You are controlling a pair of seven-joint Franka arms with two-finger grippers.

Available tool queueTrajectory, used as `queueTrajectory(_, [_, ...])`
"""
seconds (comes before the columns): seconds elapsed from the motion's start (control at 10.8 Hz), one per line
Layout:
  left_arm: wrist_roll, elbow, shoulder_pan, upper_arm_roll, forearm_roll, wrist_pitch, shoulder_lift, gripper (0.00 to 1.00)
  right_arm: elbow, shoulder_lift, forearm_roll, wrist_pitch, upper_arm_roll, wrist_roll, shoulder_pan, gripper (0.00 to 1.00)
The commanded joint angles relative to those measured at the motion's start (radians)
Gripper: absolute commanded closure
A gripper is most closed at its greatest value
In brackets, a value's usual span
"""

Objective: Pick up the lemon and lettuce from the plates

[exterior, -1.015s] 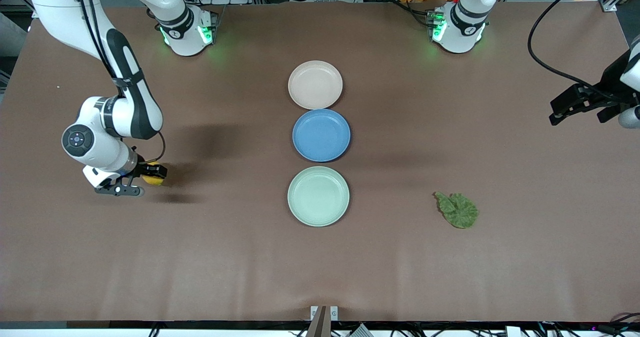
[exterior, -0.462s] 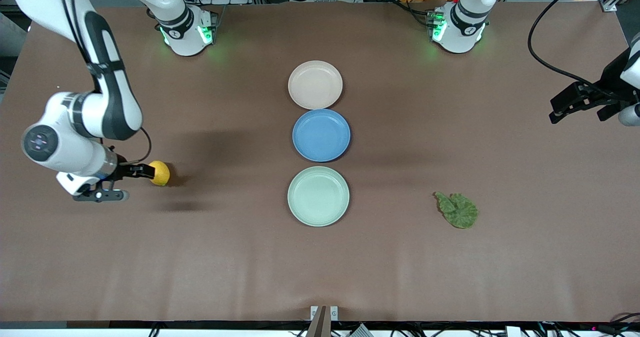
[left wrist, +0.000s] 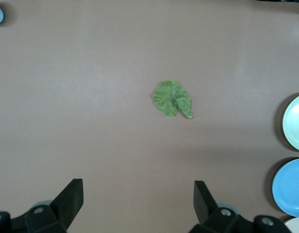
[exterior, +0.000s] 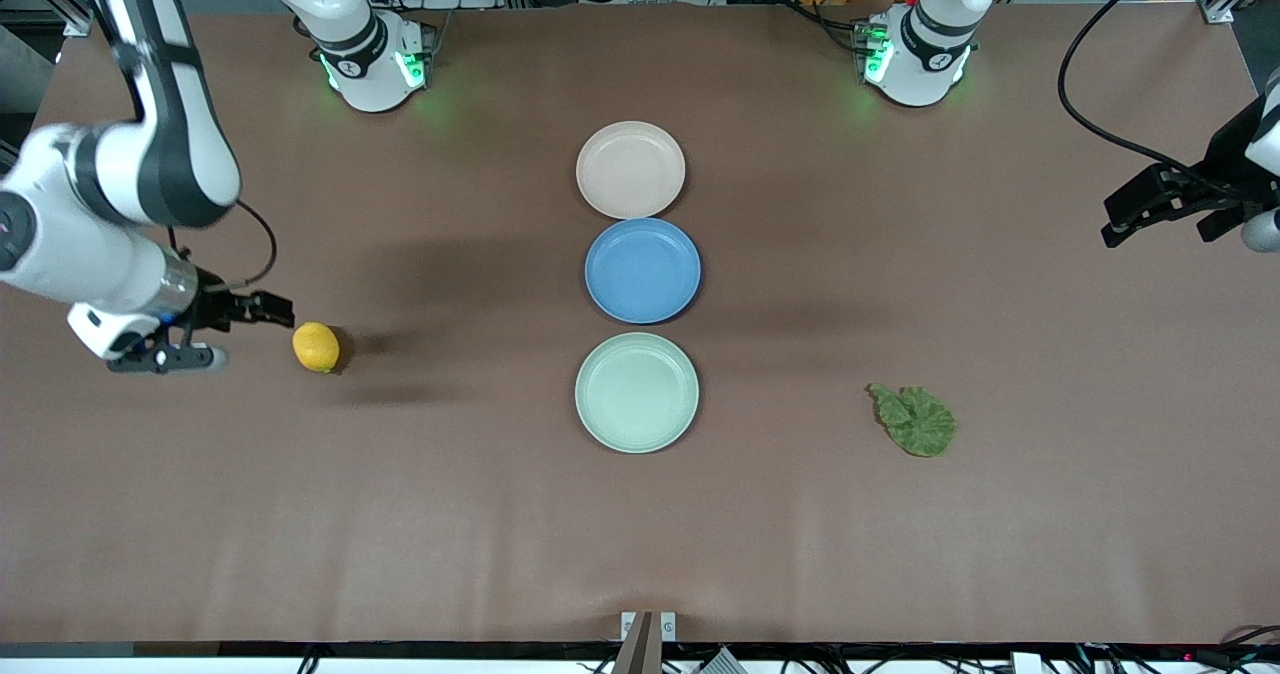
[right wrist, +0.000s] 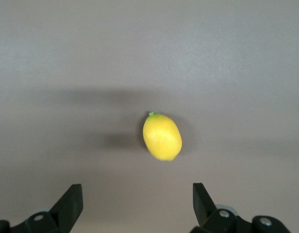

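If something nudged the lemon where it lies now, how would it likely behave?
The lemon is a smooth oval lying free on the bare table, so it would probably roll or wobble. Its skin looks glossy, so maybe slippery. The open right tool is apart from it.

A small oval yellow lemon (right wrist: 162, 136) lay near the centre of the frame on the plain brown matte table (right wrist: 66, 58), its long axis slightly tilted and a tiny green nub at its upper end. A soft dark shadow stretched from the fruit toward the left of the frame, with a fainter band above it. Along the bottom edge, the right tool (right wrist: 137, 206) showed its two black fingers (right wrist: 69, 204) spread wide apart, one at lower left and one at lower right. The lemon sat above the gap between them, clear of both, touching neither.
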Motion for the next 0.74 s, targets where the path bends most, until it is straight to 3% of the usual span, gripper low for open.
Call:
queueTrajectory(0.0, [-0.011,-0.007,0.006,-0.013,0.019,-0.017,-0.016,0.00,-0.138,-0.195,-0.046,-0.012,0.068,-0.004,-0.059,0.00])
queueTrajectory(0.28, [-0.011,-0.007,0.005,-0.014,0.019,-0.022,-0.018,0.00,-0.100,-0.243,-0.067,-0.026,0.060,-0.012,-0.062,0.00])
queueTrajectory(0.65, [-0.009,-0.004,0.005,-0.020,0.017,-0.044,-0.019,0.00,0.084,-0.240,-0.069,-0.118,0.054,-0.012,-0.082,0.00])
